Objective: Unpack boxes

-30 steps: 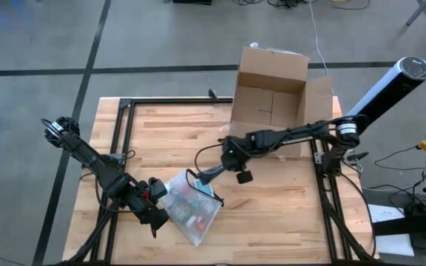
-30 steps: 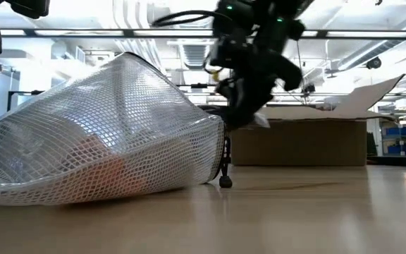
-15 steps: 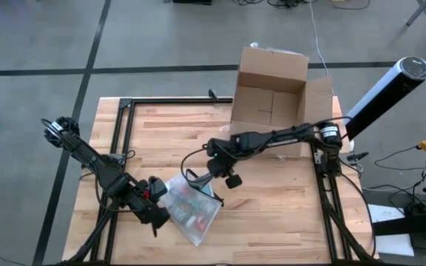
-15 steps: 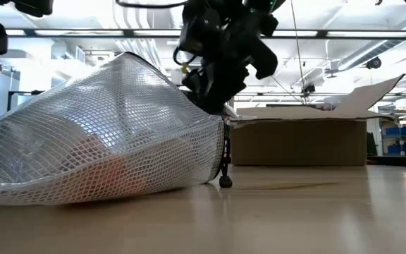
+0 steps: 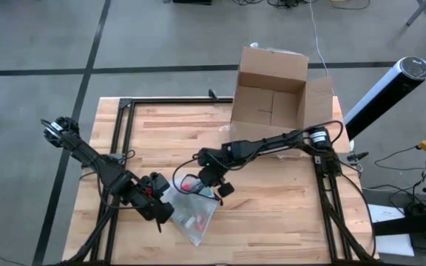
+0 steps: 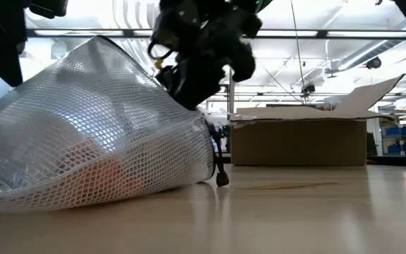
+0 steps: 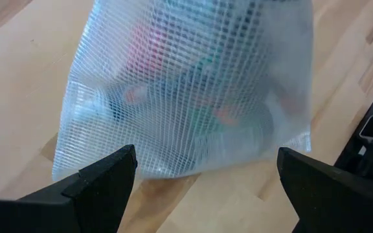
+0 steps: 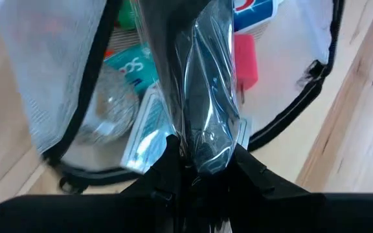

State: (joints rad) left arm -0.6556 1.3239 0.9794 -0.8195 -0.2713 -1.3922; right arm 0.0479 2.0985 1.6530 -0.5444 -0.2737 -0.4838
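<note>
Right wrist view, right pincer [image 8: 196, 152] clamping a plastic-wrapped item in mesh pouch [image 8: 57, 65], left pincer [image 7: 203, 175] wide.

A: What is hidden by the mesh pouch [image 6: 97, 134]?

B: Its contents are blurred behind the netting in the low view; only reddish and pale patches can be made out. The right hand [image 8: 199, 152] is partly covered by a shiny clear wrapper [image 8: 203, 103].

A: And the cardboard box [image 5: 271, 96]?

B: Its inside is not seen from the low view, and its label cannot be read.
</note>
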